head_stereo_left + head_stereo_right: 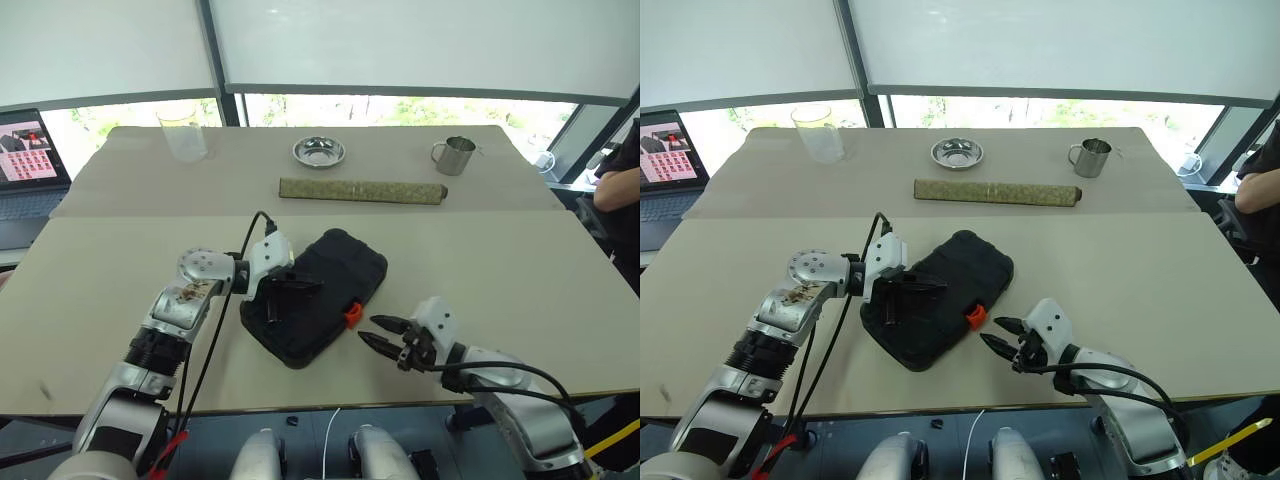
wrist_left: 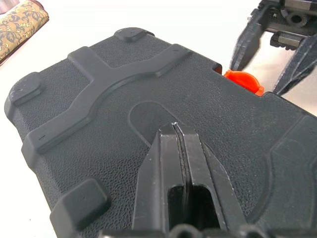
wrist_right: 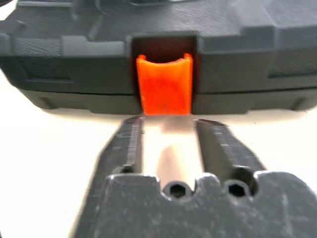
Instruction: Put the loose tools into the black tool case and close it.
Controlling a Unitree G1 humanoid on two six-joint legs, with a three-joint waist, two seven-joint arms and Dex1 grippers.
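The black tool case (image 1: 340, 262) lies closed on the beige table, its textured lid up and its small orange latch (image 1: 352, 314) on the right edge. My left gripper (image 1: 287, 290) is shut, and its fingertips (image 2: 174, 130) rest on the lid. My right gripper (image 1: 381, 333) stands open just off the case's right edge. It points at the latch (image 3: 164, 84) with nothing between its fingers, and its tips stop a little short of it. The loose tools are out of view.
Behind the case lies a rolled patterned mat (image 1: 361, 190). A steel bowl (image 1: 318, 151), a steel mug (image 1: 455, 155) and a clear cup (image 1: 183, 132) stand on the far table. A laptop (image 1: 30, 160) sits far left. A person's arm (image 1: 620, 175) shows at the right edge.
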